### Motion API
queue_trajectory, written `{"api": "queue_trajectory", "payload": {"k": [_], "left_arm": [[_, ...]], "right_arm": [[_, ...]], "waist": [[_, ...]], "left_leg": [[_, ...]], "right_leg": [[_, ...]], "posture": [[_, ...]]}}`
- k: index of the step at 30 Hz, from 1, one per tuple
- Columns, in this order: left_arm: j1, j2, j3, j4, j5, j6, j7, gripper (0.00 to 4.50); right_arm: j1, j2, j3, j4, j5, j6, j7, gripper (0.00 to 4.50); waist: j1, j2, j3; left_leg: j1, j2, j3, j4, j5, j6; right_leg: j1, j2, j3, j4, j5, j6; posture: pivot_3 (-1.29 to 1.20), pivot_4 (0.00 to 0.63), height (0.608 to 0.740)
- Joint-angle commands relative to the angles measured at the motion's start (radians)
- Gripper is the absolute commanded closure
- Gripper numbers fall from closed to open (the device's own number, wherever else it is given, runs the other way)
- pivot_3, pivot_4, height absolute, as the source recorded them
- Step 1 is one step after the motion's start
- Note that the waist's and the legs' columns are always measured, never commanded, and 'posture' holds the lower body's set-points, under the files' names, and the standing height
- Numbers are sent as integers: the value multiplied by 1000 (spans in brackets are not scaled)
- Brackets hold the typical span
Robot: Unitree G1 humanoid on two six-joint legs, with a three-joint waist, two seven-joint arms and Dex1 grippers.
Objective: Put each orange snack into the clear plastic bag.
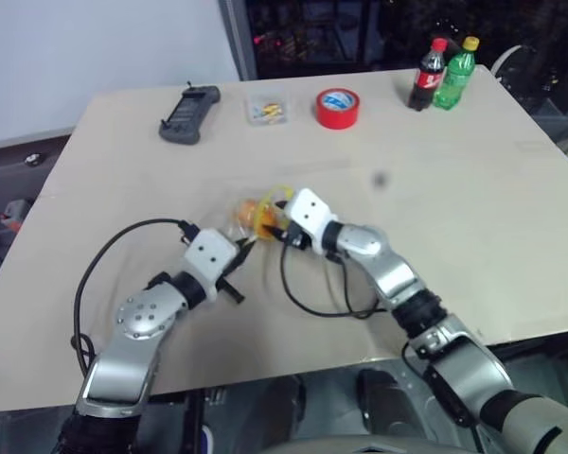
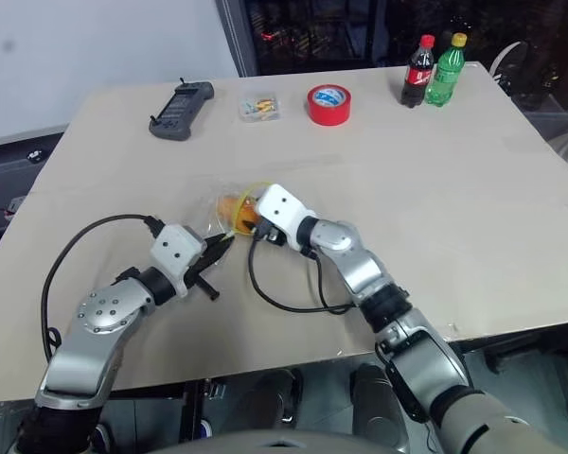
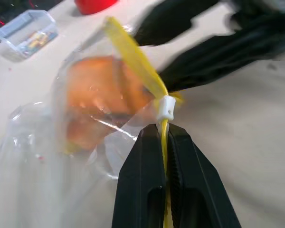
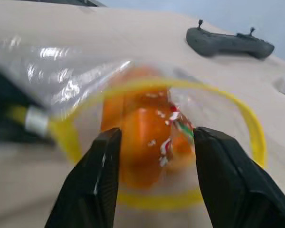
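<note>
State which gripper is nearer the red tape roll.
Right. The right gripper sits at the clear plastic bag's mouth near mid-table, on the side facing the red tape roll. The left gripper, shut on the bag's yellow zip strip, is farther back toward the robot.

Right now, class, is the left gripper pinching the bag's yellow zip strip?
Yes: the left gripper is shut on the yellow zip strip of the clear plastic bag.

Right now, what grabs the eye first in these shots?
Mid-table, the clear plastic bag with orange snacks glowing inside it. The left pincer is shut on the bag's yellow zip strip, while the right pincer stands open at the bag's mouth. At the far edge, a red tape roll stands out.
</note>
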Motion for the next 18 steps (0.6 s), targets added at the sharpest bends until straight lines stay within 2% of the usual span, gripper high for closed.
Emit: {"api": "queue_trajectory", "payload": {"k": [1,4,8,12,18], "left_arm": [[-12,-16,67,24,-68,-63,-17,4500],[-23,-18,102,35,-143,-45,-51,4500],[-25,-15,125,34,-211,-30,-87,4500],[-33,-13,161,19,-306,3,-116,4500],[-18,7,172,0,-343,15,-136,4500]], "right_arm": [[39,-61,-50,-157,19,15,30,1957],[61,-164,-47,-180,-59,-41,26,1957],[27,-216,6,-65,-184,-154,-24,1957],[-44,-177,30,65,-238,-245,-65,1957],[-165,-109,58,292,-326,-376,-155,1957]], "waist": [[0,0,0],[1,0,0],[-2,0,0],[-5,0,0],[-2,-1,0]], "left_leg": [[0,0,0,0,0,0],[0,0,0,0,0,0],[0,0,6,0,0,0],[1,1,6,0,0,0],[0,1,6,1,0,0]], "right_leg": [[0,0,0,0,0,0],[0,0,0,0,0,0],[0,0,0,0,0,0],[0,1,0,0,0,0],[0,1,0,0,0,-1]], "posture": [[0,150,740],[0,150,740],[0,150,740],[0,150,740],[0,150,740]]}}
